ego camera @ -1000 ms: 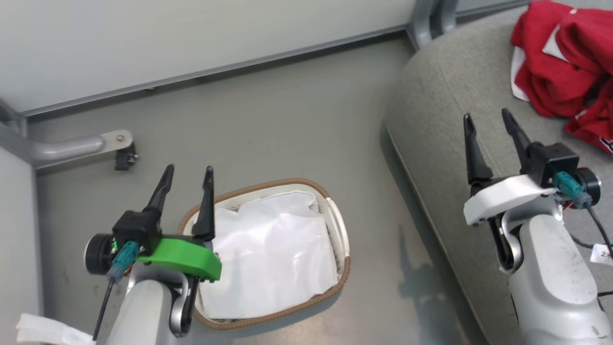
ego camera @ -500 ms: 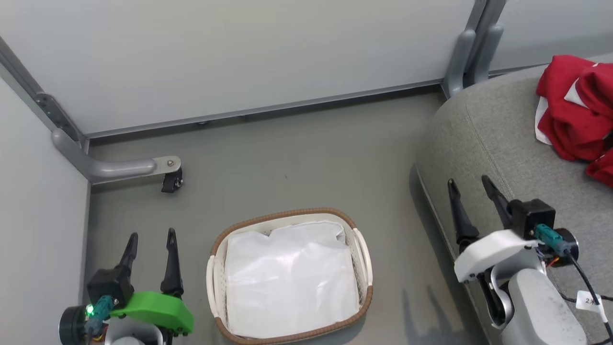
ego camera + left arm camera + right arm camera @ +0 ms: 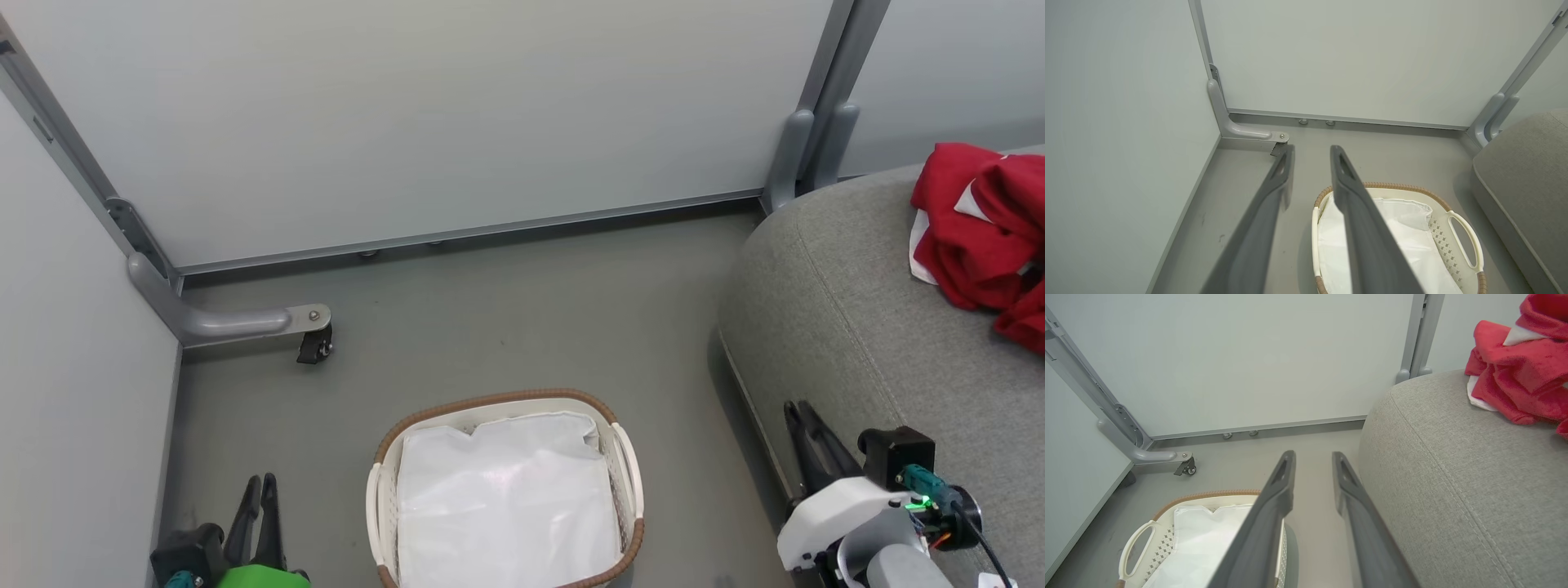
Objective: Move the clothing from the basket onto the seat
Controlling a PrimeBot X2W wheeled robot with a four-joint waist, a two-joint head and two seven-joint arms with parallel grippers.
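The clothing (image 3: 971, 245), a heap of red fabric with white panels, lies on the seat (image 3: 857, 327), a big grey sofa at the right; the right wrist view has the clothing (image 3: 1515, 379) at its top right. On the floor, the basket (image 3: 490, 400) holds its white liner (image 3: 506, 498) and nothing red. My left gripper (image 3: 261, 482) is low at the left of the basket, nearly closed and empty, with a gap between its fingers in the left wrist view (image 3: 1311, 153). My right gripper (image 3: 798, 407) hangs by the sofa's front edge, nearly closed and empty (image 3: 1313, 458).
Pale partition walls close in the back and left. A grey metal foot with a black caster (image 3: 314, 347) juts onto the floor behind the basket at the left. A grey post (image 3: 804, 155) stands at the sofa's back corner. Bare grey floor lies between basket and sofa.
The head view has shifted, and more wall shows. Both grippers have drawn back toward the bottom edge, and the left one has come off the basket's rim. Both have nearly closed.
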